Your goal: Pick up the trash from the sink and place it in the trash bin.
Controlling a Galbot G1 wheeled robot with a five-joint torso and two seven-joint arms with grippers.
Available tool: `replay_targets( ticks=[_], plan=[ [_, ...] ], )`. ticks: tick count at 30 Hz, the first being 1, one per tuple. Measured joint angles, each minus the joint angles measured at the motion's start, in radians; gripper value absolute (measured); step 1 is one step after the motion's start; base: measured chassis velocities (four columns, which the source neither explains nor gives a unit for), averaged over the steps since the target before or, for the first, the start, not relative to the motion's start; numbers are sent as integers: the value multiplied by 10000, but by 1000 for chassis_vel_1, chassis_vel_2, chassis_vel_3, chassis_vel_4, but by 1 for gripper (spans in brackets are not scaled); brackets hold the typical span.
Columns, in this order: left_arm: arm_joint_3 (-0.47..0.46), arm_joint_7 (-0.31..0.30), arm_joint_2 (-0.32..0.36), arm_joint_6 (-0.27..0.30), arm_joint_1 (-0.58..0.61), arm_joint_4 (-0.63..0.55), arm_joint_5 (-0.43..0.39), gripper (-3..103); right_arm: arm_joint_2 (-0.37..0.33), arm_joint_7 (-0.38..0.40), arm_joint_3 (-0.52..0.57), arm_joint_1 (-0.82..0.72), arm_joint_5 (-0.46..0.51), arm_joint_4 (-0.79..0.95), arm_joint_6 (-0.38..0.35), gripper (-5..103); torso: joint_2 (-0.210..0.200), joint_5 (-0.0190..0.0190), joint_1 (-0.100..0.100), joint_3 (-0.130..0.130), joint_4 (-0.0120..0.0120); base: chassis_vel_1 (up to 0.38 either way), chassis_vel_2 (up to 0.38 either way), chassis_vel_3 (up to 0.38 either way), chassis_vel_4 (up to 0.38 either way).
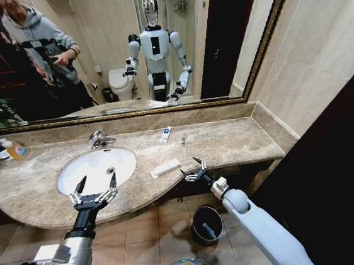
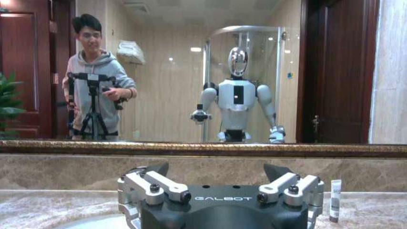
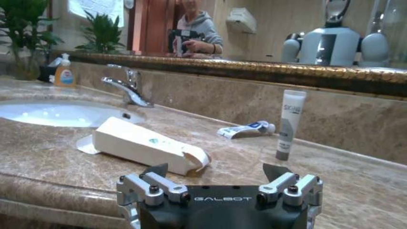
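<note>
The white oval sink (image 1: pixel 86 173) sits in the marble countertop (image 1: pixel 241 141), and its basin shows bare white around the drain. My left gripper (image 1: pixel 94 188) hovers open over the sink's front rim. Near the counter's front edge, my right gripper (image 1: pixel 194 170) is open, just right of a flat white packet (image 1: pixel 166 168) (image 3: pixel 149 145). A white-blue tube (image 1: pixel 166 135) (image 3: pixel 245 130) lies by the back wall. Beside it a small grey-white tube (image 1: pixel 183 138) (image 3: pixel 289 124) stands upright. The black trash bin (image 1: pixel 207 224) is on the floor below the counter, with a small pale item inside.
A chrome faucet (image 1: pixel 100 139) rises behind the sink. An orange-liquid bottle (image 1: pixel 15 149) stands at the far left beside a plant. The mirror runs along the back wall, a side wall closes the counter's right end, and tiled floor lies below.
</note>
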Motion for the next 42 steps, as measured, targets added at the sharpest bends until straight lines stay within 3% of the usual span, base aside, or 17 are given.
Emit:
replay_targets(
  ticks=[7, 13, 15, 19, 21, 22, 26, 27, 29, 31, 32, 42],
  plan=[
    [0, 0, 0, 0, 0, 0, 0, 100, 78, -144, -275, 498, -25, -408, -47, 100, 0, 1, 0, 0, 0, 0, 0, 0, 0],
    [0, 0, 0, 0, 0, 0, 0, 100, 186, -153, -446, 767, 1, -595, -291, 75, 0, 0, -1, 0, 0, 0, 0, 0, 0],
    [0, 0, 0, 0, 0, 0, 0, 100, 190, -153, -475, 789, 5, -636, -291, 75, 0, 0, -1, 0, 0, 0, 0, 0, 0],
    [-1, 0, 0, 0, 0, 0, 0, 100, 170, -157, -524, 846, 42, -690, -281, 53, 0, 0, -1, 0, 0, 0, 0, 0, 0],
    [0, 0, 0, 0, 0, 0, 0, 100, 163, -163, -524, 846, 51, -690, -268, 53, 0, 0, -1, 0, 0, 0, 0, 0, 0],
    [0, 0, 0, 0, 0, 0, 0, 100, 145, -171, -523, 836, 70, -674, -237, 42, 0, 0, 0, 0, 0, 0, 0, 0, 0],
    [0, 0, 0, 0, 0, 0, 0, 100, 132, -182, -523, 802, 86, -642, -211, 37, 0, 0, -1, 0, 0, 0, 0, 0, 0],
    [-1, 0, 0, 0, 0, 0, 0, 100, 129, -192, -522, 778, 89, -621, -186, 32, 0, 0, -1, 0, 0, 0, 0, 0, 0],
    [0, 0, 0, 0, 0, -1, 0, 100, 131, -221, -533, 758, 96, -592, -132, 10, 0, 0, -1, 0, 0, 0, 0, 0, 0],
    [0, 0, 0, 0, 0, 0, 0, 100, 133, -229, -542, 759, 99, -590, -124, 10, 0, 1, 0, 0, 0, 0, 0, 0, 0],
    [-1, 0, 0, 0, 0, 0, 0, 100, 141, -232, -559, 769, 104, -590, -113, 2, 0, 1, -1, 0, 0, 0, 0, 0, 0],
    [0, 0, 0, 0, 0, 0, 0, 100, 189, -183, -557, 780, 237, -545, -99, 0, 0, 0, 0, 0, 0, 0, 0, 0, 0]
  ],
)
